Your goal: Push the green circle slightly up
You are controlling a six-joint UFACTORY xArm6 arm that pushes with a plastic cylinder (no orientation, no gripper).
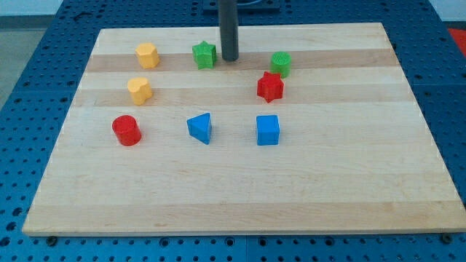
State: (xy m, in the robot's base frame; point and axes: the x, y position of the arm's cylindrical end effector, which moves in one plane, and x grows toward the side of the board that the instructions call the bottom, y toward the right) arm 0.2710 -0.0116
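The green circle [281, 63] is a short green cylinder at the view's upper right of centre on the wooden board [240, 196]. A red star [270, 86] sits just below it, nearly touching. My tip [229, 59] is the lower end of the dark rod that comes down from the view's top. It stands to the left of the green circle, with a clear gap between them, and just right of a green star [204, 54].
Two yellow blocks [147, 55] [139, 90] sit at the upper left. A red cylinder [127, 130] is at the left. A blue triangle [200, 128] and a blue cube [267, 130] lie in the middle row.
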